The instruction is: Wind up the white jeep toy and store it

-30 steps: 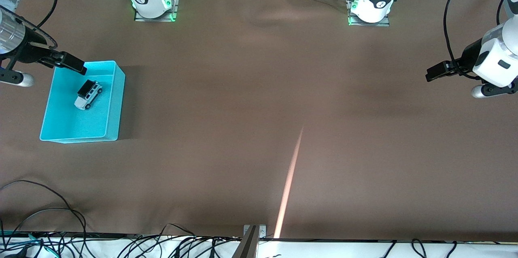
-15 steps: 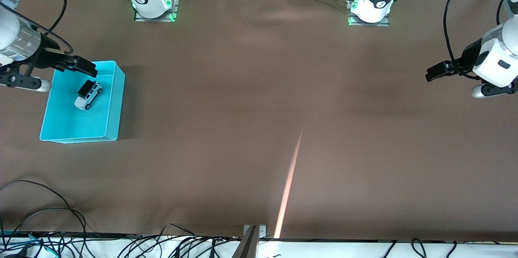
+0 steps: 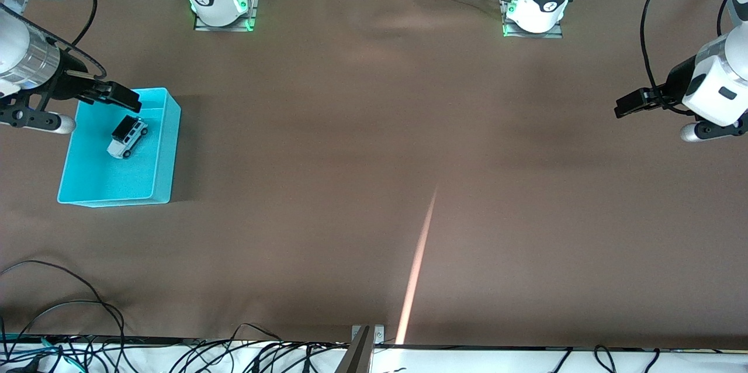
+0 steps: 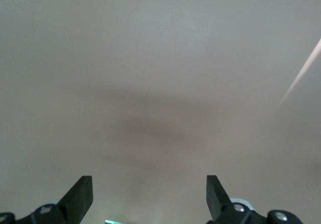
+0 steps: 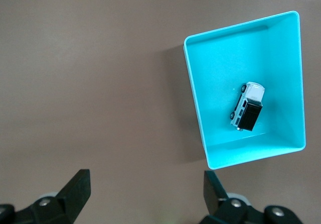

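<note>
Front view: the white jeep toy (image 3: 127, 137) is being shown lying inside the cyan bin (image 3: 168, 145), on the bin's floor toward the corner farthest from the front camera, its length set at a slant to the bin's walls and no wall being touched by it. No brand, label or writing can be read on the toy or on the bin; only a small round mark is being shown on each arm's base, too small to be made out. The toy is being seen as a tiny boxy car with a white body, a black roof, dark windows and small black wheels, and in the right wrist view (image 5: 247, 106) its black roof is being shown covering one end while the other end is left white. The bin is standing on the brown table (image 3: 374, 145) at the right arm's end. The right gripper (image 3: 114, 95) is being held in the air over the bin's rim nearest the right arm's base, its jaws spread wide and nothing being held between them. The left gripper (image 3: 634, 103) is being kept waiting over bare table at the left arm's end, its jaws likewise spread wide and empty.
</note>
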Tool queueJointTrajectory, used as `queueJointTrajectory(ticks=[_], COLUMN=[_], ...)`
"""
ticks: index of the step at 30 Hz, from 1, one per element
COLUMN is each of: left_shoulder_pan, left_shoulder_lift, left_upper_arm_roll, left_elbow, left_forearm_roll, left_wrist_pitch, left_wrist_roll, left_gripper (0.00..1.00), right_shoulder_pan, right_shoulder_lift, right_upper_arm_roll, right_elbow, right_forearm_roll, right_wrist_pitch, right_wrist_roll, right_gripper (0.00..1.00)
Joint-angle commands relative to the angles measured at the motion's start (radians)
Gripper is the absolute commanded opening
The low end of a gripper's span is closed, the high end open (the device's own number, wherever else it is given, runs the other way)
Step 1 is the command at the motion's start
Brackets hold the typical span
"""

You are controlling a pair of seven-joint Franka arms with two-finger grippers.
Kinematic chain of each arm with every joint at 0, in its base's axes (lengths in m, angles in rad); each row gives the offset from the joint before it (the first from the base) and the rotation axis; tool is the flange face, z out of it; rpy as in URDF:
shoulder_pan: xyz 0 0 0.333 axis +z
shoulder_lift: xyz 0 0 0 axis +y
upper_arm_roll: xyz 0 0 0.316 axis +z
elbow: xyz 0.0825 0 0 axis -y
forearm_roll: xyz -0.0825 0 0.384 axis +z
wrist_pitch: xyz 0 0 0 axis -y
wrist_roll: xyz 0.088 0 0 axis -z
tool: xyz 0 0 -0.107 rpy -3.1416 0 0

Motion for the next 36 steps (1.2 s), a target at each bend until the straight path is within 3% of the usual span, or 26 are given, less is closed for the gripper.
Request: queueJointTrajectory(ticks=[1, 19, 36], left_shoulder_pan=[0.001, 0.001, 0.001], left_shoulder_lift=[-0.007, -0.007, -0.007], left_upper_arm_roll=[0.003, 0.003, 0.003], left_elbow=[-0.008, -0.008, -0.008], left_forearm_roll=[-0.011, -0.011, -0.011], left_wrist_pitch=[-0.004, -0.004, -0.004], left_wrist_roll=[0.017, 0.017, 0.017], left_gripper=[1.0, 1.0, 1.0], right_shoulder_pan=[-0.002, -0.003, -0.003], right_shoulder_lift=[0.008, 0.004, -0.004], right_upper_arm_roll=[-0.004, -0.013, -0.083], right_elbow=[0.031, 0.034, 0.039], right_forearm_roll=[0.003, -0.003, 0.006], right_wrist_pitch=[-0.026, -0.029, -0.03], right_wrist_roll=[-0.002, -0.005, -0.089], right_gripper=[1.0, 1.0, 1.0])
